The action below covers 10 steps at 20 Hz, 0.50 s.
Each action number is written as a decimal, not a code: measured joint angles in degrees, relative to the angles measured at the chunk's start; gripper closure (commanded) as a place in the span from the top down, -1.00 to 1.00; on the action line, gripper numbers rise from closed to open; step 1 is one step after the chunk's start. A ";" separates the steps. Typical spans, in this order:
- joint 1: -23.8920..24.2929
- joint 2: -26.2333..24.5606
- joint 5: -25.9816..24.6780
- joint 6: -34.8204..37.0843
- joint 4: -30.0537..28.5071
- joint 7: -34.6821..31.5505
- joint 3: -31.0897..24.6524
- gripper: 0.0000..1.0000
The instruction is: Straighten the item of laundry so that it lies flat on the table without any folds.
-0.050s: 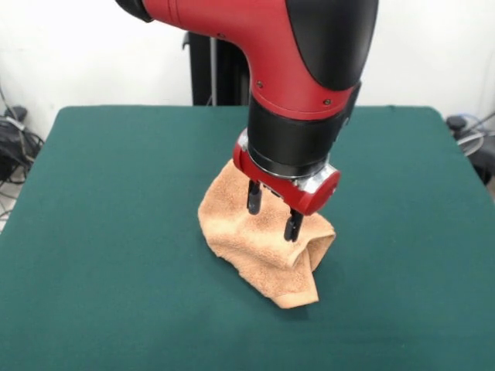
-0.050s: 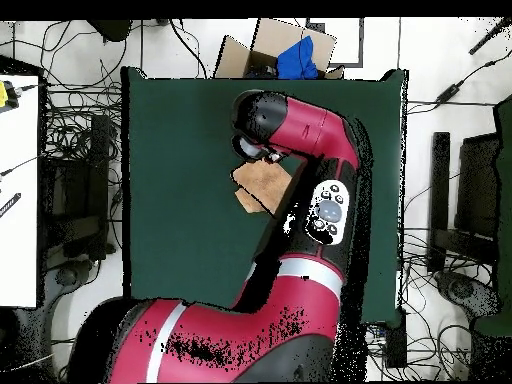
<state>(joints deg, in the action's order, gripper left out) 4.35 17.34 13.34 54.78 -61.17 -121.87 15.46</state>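
Your fingers [image 1: 273, 210] hang open w/ nothing held, right over the towel [image 1: 263, 243] mid; its folded lump lies on the desk [image 1: 116, 232] toward the lower-right tip.

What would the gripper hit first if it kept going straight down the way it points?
Most likely the towel: the open gripper points down over its crumpled middle, fingertips close to or touching the cloth. Depth is unclear. The table lies beneath.

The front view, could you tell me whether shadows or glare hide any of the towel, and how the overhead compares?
Front view: even light, no glare; only a soft shadow under the tool on the towel. Overhead view: the arm covers most of the towel.
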 measured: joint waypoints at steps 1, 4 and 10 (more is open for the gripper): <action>-0.04 0.01 0.00 -0.01 -0.06 0.00 0.00 1.00; -0.22 0.01 -0.01 -0.01 -0.28 0.00 -0.02 1.00; -0.67 -0.07 0.00 -0.84 -0.63 0.00 -0.16 1.00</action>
<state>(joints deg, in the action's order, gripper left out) 3.68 17.27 13.34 53.94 -61.80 -121.87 15.30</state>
